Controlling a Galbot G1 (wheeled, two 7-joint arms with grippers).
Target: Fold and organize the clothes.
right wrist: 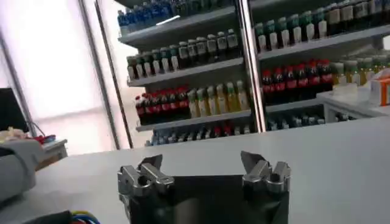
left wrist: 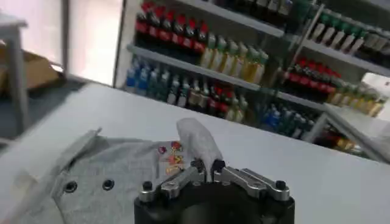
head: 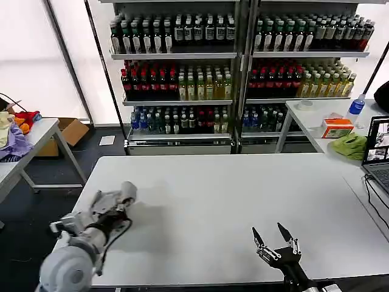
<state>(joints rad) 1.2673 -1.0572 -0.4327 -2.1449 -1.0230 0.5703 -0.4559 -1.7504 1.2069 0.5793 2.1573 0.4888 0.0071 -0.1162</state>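
Left gripper (left wrist: 207, 167) pinches a grey shirt (left wrist: 116, 173) at the tabletop's (head: 231, 194) left edge; right gripper (head: 275, 238) hovers spread near the front edge.

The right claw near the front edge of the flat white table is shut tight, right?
Not quite. The right claw near the front edge of the flat white table is open, its two fingers spread apart and holding nothing. The head view shows it.
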